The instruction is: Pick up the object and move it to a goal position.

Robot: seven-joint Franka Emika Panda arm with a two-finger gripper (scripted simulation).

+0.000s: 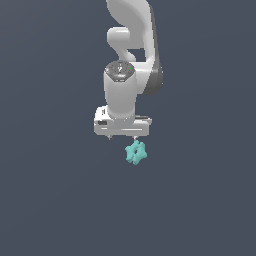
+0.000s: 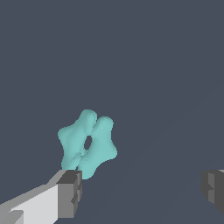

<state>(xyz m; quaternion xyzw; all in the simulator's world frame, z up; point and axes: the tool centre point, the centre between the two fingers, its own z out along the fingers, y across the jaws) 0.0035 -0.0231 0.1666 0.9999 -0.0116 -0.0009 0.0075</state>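
Note:
The object is a small teal knobbly star-shaped piece [image 1: 135, 152] with rounded lobes and a hole through its middle. It lies on the dark grey floor just in front of the white gripper [image 1: 122, 138], toward the exterior view's right. In the wrist view the object [image 2: 86, 144] sits beside one dark fingertip [image 2: 70, 192], outside the gap between the fingers. The other fingertip [image 2: 213, 189] is far apart from the first. The gripper [image 2: 141, 191] is open and empty.
The white arm [image 1: 131, 45] rises behind the gripper at the top of the exterior view. A flat dark grey surface [image 1: 50, 190] fills everything else in both views.

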